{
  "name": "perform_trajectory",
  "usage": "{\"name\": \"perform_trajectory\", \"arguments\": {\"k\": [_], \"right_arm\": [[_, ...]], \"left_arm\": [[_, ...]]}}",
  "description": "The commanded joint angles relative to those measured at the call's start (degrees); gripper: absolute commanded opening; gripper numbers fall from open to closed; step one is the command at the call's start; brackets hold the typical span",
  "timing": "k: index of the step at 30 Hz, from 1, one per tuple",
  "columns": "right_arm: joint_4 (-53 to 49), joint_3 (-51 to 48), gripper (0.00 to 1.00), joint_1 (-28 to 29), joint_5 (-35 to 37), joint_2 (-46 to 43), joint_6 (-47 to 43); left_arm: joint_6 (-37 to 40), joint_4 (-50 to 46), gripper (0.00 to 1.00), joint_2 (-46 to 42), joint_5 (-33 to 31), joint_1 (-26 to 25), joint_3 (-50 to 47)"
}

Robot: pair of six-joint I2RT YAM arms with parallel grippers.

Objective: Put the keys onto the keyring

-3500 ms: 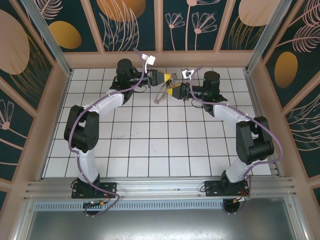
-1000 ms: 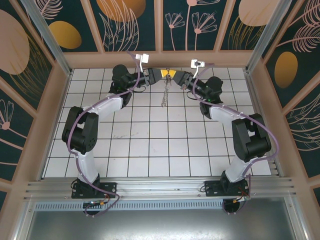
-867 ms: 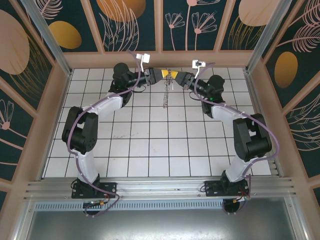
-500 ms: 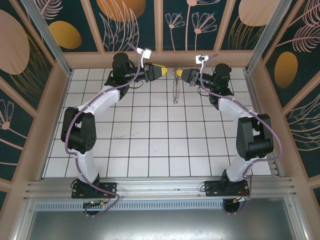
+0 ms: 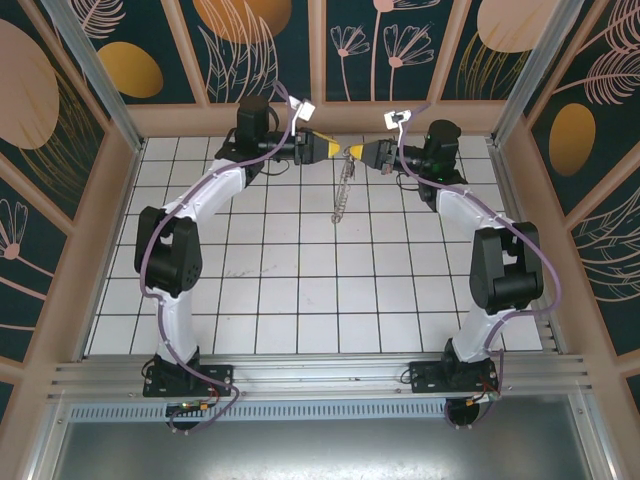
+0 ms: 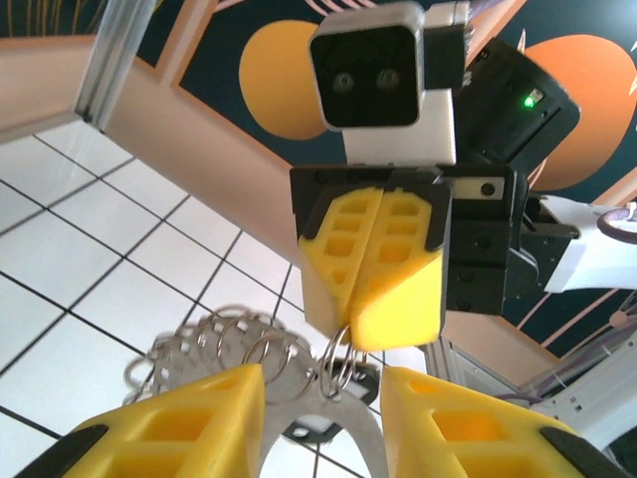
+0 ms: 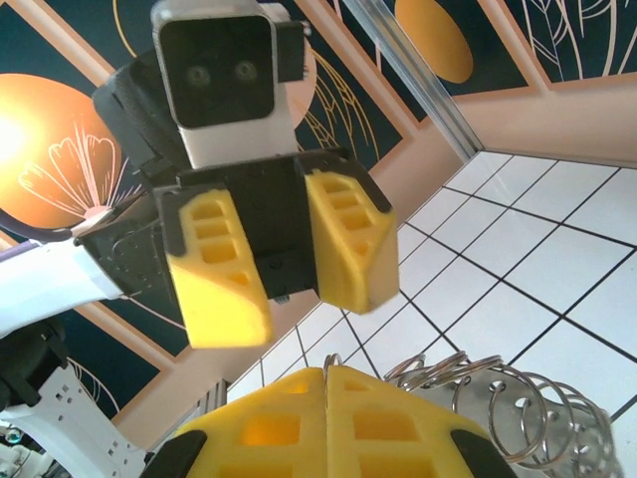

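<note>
Left gripper (image 5: 328,147): at 12 o'clock; jaws apart, gripping nothing
Right gripper (image 5: 354,152): at its 3 o'clock; fingers pinched together on the keyring (image 5: 343,190), which dangles toward 6 o'clock

Both arms reach far forward, with their forearms angled inward so the two tools face each other tip to tip, very close together. The left tool (image 5: 331,148) has its yellow fingers (image 6: 179,423) spread apart. The right tool (image 5: 353,152) has its fingers pressed flat together, pinching a ring of the keyring (image 6: 239,344) at their tips.
</note>
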Motion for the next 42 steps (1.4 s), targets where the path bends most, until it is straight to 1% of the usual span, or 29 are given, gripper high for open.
{"name": "perform_trajectory", "arguments": {"k": [1, 17, 33, 34, 38, 40, 42], "right_arm": [[2.1, 1.6, 0.0, 0.4, -1.8, 0.1, -0.9], [2.5, 3.8, 0.0, 1.8, -1.1, 1.6, -0.1], [2.9, 4.1, 0.0, 2.4, -0.9, 1.6, 0.2], [3.0, 4.2, 0.0, 2.4, -0.9, 1.5, 0.2], [3.0, 4.1, 0.0, 2.4, -0.8, 1.5, 0.2], [3.0, 4.2, 0.0, 2.4, -0.8, 1.5, 0.2], [2.9, 4.2, 0.0, 2.5, -0.8, 1.5, 0.2]], "left_arm": [[0.9, -1.1, 0.36, 1.1, 3.4, 0.0, 2.1], [-4.1, 5.5, 0.36, 1.3, 4.7, -0.1, 0.3], [-4.2, 6.5, 0.36, 1.8, 4.8, -0.6, -0.9], [-4.2, 6.5, 0.35, 1.8, 4.9, -0.7, -0.9], [-4.2, 6.6, 0.27, 1.8, 5.4, -0.7, -1.3], [-4.2, 6.8, 0.2, 1.7, 5.5, -0.7, -1.4], [-4.2, 7.0, 0.17, 1.6, 5.4, -0.8, -1.5]]}}
